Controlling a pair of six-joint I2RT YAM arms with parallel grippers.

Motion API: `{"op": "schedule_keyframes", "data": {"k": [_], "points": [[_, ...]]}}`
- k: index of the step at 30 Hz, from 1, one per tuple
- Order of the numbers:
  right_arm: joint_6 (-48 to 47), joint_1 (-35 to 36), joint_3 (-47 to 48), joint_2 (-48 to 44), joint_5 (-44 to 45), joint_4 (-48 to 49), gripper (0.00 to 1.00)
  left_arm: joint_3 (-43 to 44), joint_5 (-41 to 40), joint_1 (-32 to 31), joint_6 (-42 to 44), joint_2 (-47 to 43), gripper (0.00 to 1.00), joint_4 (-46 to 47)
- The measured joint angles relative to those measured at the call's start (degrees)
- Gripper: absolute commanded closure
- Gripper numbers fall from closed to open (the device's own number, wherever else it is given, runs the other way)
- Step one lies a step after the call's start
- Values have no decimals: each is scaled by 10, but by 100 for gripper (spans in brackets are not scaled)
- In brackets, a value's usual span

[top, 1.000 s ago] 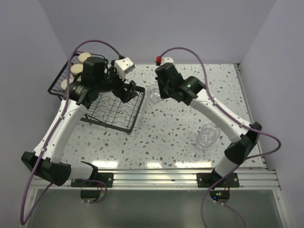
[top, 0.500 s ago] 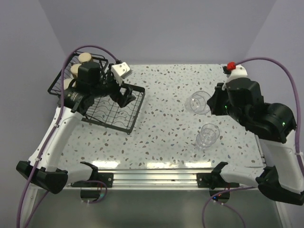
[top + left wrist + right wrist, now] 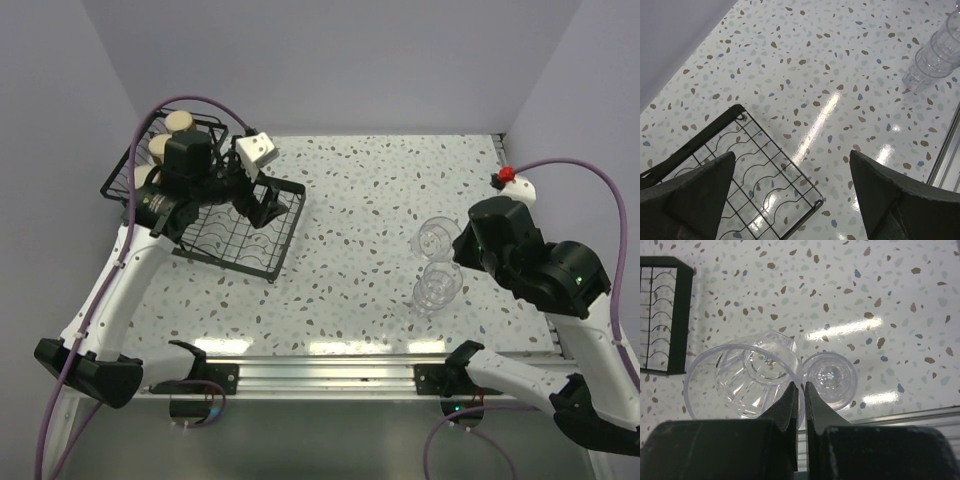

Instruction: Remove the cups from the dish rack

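Note:
My right gripper (image 3: 800,386) is shut on the rim of a clear ribbed tumbler (image 3: 747,377), held in the air at the right (image 3: 434,238). Below it a stack of clear tumblers (image 3: 436,288) stands on the table; it also shows in the right wrist view (image 3: 832,381) and the left wrist view (image 3: 936,55). My left gripper (image 3: 262,203) is open and empty above the far corner of the black dish rack's flat tray (image 3: 238,232). Cream cups (image 3: 163,148) sit in the rack's raised basket behind the left arm.
The speckled table (image 3: 360,200) runs to a metal rail at the near edge (image 3: 330,375). Grey walls close in the back and both sides. The rack's tray corner shows in the left wrist view (image 3: 790,200) and the right wrist view (image 3: 665,315).
My right arm has swung from the rack side to the right and then nearer, carrying the clear tumbler to just above the stack. The left arm has barely moved.

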Motion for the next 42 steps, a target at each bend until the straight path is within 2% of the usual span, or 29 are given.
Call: {"op": "schedule_keyframes", "data": {"k": [5, 8, 9, 12, 17, 20, 29, 42], "points": [[6, -38, -41, -33, 12, 0, 100, 6, 20, -22, -7, 24, 1, 3], [1, -58, -55, -41, 11, -5, 100, 38, 12, -82, -6, 73, 14, 1], [-4, -67, -55, -41, 10, -5, 100, 54, 10, -106, -6, 94, 22, 1], [-25, -106, -55, -41, 8, -2, 100, 115, 4, -175, 0, 154, 29, -9], [-55, -149, -65, -45, -28, -2, 100, 211, -2, -276, 10, 227, 29, -16], [-61, -154, -66, -49, -46, -2, 100, 259, -2, -314, 15, 263, 30, -15], [-69, -156, -75, -57, -97, -2, 100, 305, -23, -341, 14, 344, 30, -14], [-68, -158, -95, -95, -111, -2, 100, 361, -68, -382, 9, 418, 33, 4]]}}
